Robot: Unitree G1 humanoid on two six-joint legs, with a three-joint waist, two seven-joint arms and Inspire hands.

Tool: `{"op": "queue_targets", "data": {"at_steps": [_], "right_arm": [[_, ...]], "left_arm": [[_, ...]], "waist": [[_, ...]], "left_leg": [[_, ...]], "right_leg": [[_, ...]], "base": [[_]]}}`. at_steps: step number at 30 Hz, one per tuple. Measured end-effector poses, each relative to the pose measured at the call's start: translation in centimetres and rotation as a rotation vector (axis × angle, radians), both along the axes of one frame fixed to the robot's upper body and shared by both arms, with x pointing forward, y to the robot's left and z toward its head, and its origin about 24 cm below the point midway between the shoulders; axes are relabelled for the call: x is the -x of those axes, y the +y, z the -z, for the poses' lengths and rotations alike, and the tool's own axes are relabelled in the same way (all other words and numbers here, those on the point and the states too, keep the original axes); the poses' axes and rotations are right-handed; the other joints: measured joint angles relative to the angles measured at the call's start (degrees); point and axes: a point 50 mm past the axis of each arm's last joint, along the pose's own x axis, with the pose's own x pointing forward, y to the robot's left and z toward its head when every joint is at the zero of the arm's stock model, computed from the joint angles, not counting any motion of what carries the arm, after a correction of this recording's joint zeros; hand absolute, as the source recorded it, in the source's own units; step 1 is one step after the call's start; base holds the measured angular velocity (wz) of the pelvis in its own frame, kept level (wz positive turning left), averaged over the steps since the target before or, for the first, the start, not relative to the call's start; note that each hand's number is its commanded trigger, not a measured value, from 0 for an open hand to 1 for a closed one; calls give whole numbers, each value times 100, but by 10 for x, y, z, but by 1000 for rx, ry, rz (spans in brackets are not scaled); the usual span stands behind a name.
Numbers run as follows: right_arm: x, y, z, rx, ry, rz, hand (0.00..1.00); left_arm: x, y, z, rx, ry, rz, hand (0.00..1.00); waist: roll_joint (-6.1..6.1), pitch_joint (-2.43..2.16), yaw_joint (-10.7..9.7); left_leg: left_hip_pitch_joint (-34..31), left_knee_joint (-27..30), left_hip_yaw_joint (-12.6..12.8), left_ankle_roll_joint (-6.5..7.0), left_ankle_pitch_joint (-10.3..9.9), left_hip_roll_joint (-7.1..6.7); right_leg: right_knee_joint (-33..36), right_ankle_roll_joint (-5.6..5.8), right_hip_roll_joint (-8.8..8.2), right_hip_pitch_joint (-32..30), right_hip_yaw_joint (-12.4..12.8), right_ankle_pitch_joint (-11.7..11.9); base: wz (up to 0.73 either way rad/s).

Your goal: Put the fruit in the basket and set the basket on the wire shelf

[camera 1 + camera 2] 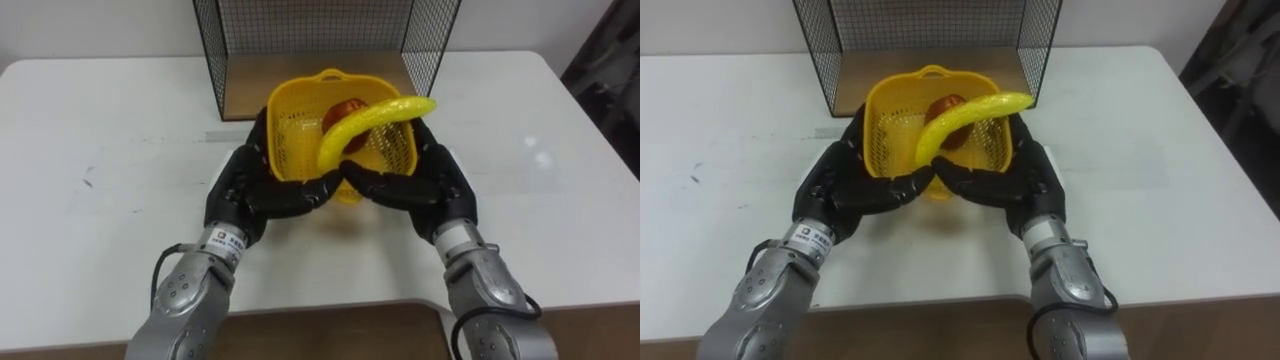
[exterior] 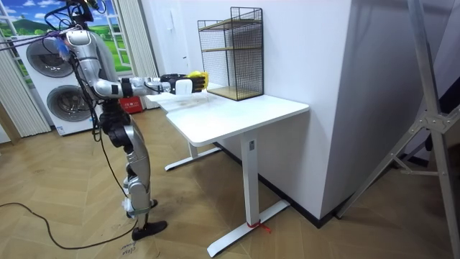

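A yellow plastic basket (image 1: 293, 140) sits between my two hands in front of the black wire shelf (image 1: 320, 30). A yellow banana (image 1: 370, 122) lies slanted across its rim, and a red apple (image 1: 345, 108) rests inside behind it. My left hand (image 1: 250, 190) wraps the basket's left side, thumb across the near wall. My right hand (image 1: 430, 180) does the same on the right side. The two thumbs nearly meet at the front. A shadow lies under the basket's near edge. In the room view I stand at the table's long side, both arms stretched out to the basket (image 2: 198, 76).
The wire shelf has a wooden bottom board (image 1: 300, 78), open toward me, just behind the basket. The white table (image 1: 100, 150) spreads wide on both sides. Washing machines (image 2: 50, 86) stand behind me in the room view.
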Motion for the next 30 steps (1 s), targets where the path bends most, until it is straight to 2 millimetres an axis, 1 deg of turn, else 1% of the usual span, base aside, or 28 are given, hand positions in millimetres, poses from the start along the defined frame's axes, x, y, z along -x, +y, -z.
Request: {"op": "queue_targets", "data": {"at_steps": [1, 3, 4, 5, 6, 7, 8, 10, 11, 12, 13, 14, 15, 16, 17, 18, 19, 21, 22, 23, 24, 25, 26, 27, 29, 30], "right_arm": [[0, 0, 1, 6, 1, -5, 0], [0, 0, 3, 7, 12, -4, 0], [0, -1, 4, 8, 13, -1, 0], [0, -1, 4, 2, 13, -3, 0], [0, -1, 4, -1, 14, -5, 0], [1, -1, 4, -3, 16, -8, 0], [1, -1, 5, -18, 22, -8, 0], [0, 0, 5, -25, 20, -13, 0], [0, 1, 4, -18, 18, -15, 0], [0, 1, 4, -17, 17, -14, 0], [0, 1, 5, -21, 20, -15, 0], [0, 1, 5, -21, 24, -15, 0], [-1, -2, 4, -15, 23, -10, 0], [-1, -7, 4, 3, 30, -11, 0], [-1, -10, 5, 21, 39, -15, 0], [-1, -10, 5, 20, 42, -17, 0], [-1, -9, 5, 20, 42, -23, 0], [-1, -7, 4, 17, 38, -35, 0], [-1, -7, 3, 17, 32, -37, 0], [-1, -7, 2, 15, 29, -36, 0], [-1, -7, 2, 15, 30, -37, 0], [-1, -7, 2, 16, 29, -35, 0], [-1, -7, 2, 17, 29, -33, 0], [-2, -7, 2, 18, 28, -32, 0], [-2, -8, 0, 20, 26, -22, 0], [-2, -7, 0, 22, 28, -20, 0]], "left_arm": [[0, 1, 1, -9, 1, -2, 0], [0, 1, 3, -11, 10, -4, 0], [0, 2, 3, -10, 10, -8, 0], [-1, 5, 2, -9, 8, -18, 0], [-1, 5, 2, -10, 8, -21, 0], [-1, 6, 2, -7, 9, -23, 0], [-1, 5, 2, 1, 11, -23, 0], [-1, 7, 1, 1, 7, -29, 0], [-2, 8, 1, 2, 5, -35, 0], [-2, 9, 1, 1, 4, -37, 0], [-3, 10, 0, -1, 2, -39, 0], [-3, 9, -1, 1, -2, -35, 0], [-4, 7, -2, 3, -6, -30, 0], [-4, 3, -2, 19, -8, -25, 0], [-4, 2, -3, 25, -8, -25, 0], [-5, 3, -3, 21, -11, -26, 0], [-6, 5, -4, 15, -15, -28, 0], [-6, 8, -4, 5, -15, -29, 0], [-6, 8, -4, 4, -15, -30, 0], [-6, 7, -4, 5, -15, -27, 0], [-6, 7, -4, 5, -14, -26, 0], [-6, 7, -4, 6, -16, -25, 0], [-6, 6, -4, 6, -16, -26, 0], [-6, 6, -4, 6, -17, -25, 0], [-6, 5, -4, 11, -16, -20, 0], [-6, 4, -4, 13, -16, -16, 0]], "waist": [[-10, 7, 8], [-43, 26, 81], [-57, 31, 106], [-62, 30, 119], [-72, 28, 119], [-87, 35, 175], [-95, 31, 228], [-100, 25, 230], [-114, 19, 228], [-122, 23, 228], [-215, 64, 236], [-294, 35, 198], [-313, 40, 199], [-316, 25, 272], [-302, -31, 353], [-304, -64, 358], [-332, -73, 370], [-377, -86, 376], [-389, -86, 352], [-382, -81, 356], [-382, -81, 354], [-380, -80, 343], [-387, -76, 335], [-393, -73, 338], [-403, -64, 340], [-404, -63, 355]], "left_leg": [[-61, 188, -12, -33, -46, 48], [-171, 595, -1, -81, -165, 81], [-311, 948, 1, -100, -301, 108], [-451, 1258, -12, -124, -445, 173], [-507, 1386, -15, -130, -492, 195], [-527, 1512, 2, -146, -550, 233], [-510, 1563, -24, -169, -565, 251], [-518, 1575, -14, -175, -558, 253], [-629, 1688, -14, -232, -520, 251], [-745, 1867, -22, -248, -474, 254], [-1028, 2157, -58, -241, -379, 201], [-1256, 1685, -202, -251, -348, 17], [-1374, 1368, -231, -256, -276, -48], [-1562, 941, -243, -195, 135, -97], [-1591, 799, -226, -146, 394, -102], [-1553, 782, -214, -69, 480, -110], [-1469, 731, -172, 18, 646, -132], [-1386, 746, -146, 85, 605, -203], [-1376, 776, -159, 147, 563, -267], [-1382, 821, -157, 196, 516, -319], [-1382, 833, -163, 215, 487, -356], [-1394, 887, -158, 257, 421, -412], [-1398, 948, -162, 300, 339, -481], [-1397, 978, -164, 316, 297, -520], [-1394, 1122, -155, 410, 117, -669], [-1393, 1141, -141, 432, 81, -692]], "right_leg": [[55, -14, 14, -3, -10, -10], [252, -61, 31, -23, -21, -128], [481, -93, 55, -159, -24, -275], [752, -131, 102, -299, -24, -439], [875, -141, 119, -353, -3, -515], [1069, -171, 153, -419, 59, -597], [1159, -194, 181, -437, 109, -625], [1259, -229, 178, -475, 112, -655], [1313, -250, 145, -481, 138, -665], [1323, -288, 134, -496, 141, -681], [1328, -316, 65, -514, 205, -686], [1303, -323, 53, -537, 354, -682], [1313, -302, 40, -552, 404, -695], [1349, -216, 0, -591, 491, -743], [1366, -129, -2, -600, 547, -785], [1369, -91, -6, -614, 541, -791], [1346, -65, -30, -569, 535, -790], [1282, -44, -86, -464, 526, -803], [1273, -4, -142, -426, 518, -848], [1276, 33, -215, -402, 506, -896], [1283, 48, -249, -393, 483, -928], [1309, 87, -306, -380, 441, -993], [1364, 127, -375, -362, 416, -1072], [1424, 151, -437, -363, 408, -1121], [1757, 272, -567, -393, 380, -1301], [1894, 293, -607, -409, 353, -1313]], "base": [[-8], [-9], [-5], [0], [0], [-14], [-16], [-5], [0], [0], [22], [28], [13], [-22], [-32], [-20], [-11], [-6], [10], [12], [14], [16], [17], [14], [11], [11]]}}
